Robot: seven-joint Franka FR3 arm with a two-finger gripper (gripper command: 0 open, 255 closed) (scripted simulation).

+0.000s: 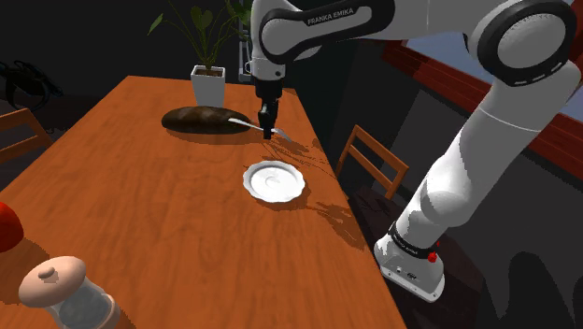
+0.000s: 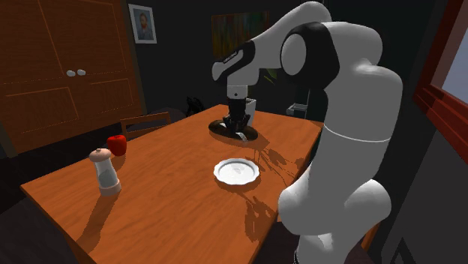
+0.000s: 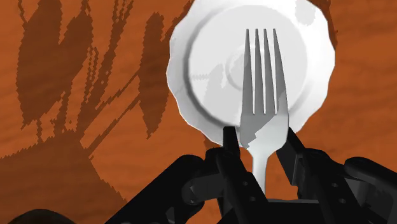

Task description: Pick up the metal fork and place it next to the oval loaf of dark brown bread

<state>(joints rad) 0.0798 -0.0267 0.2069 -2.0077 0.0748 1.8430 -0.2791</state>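
Observation:
My black gripper (image 1: 268, 131) hangs above the wooden table (image 1: 140, 215), shut on a silver metal fork (image 1: 245, 121). It is just off the end of the oval dark brown loaf (image 1: 201, 120), on the shoulder view's right. In the wrist view the fork (image 3: 262, 83) is clasped by its neck between the fingers (image 3: 232, 153), its tines pointing away over a white plate (image 3: 210, 70) below. From the second exterior view the gripper (image 2: 237, 129) hovers over the loaf (image 2: 223, 127) at the table's far end.
A white scalloped plate (image 1: 274, 179) lies on the table a little nearer the stand than the gripper. A potted plant (image 1: 208, 84) stands behind the loaf. A shaker (image 1: 65, 290) and a red object (image 1: 7, 224) sit at the near corner. A wooden chair (image 1: 374, 159) stands beside the table.

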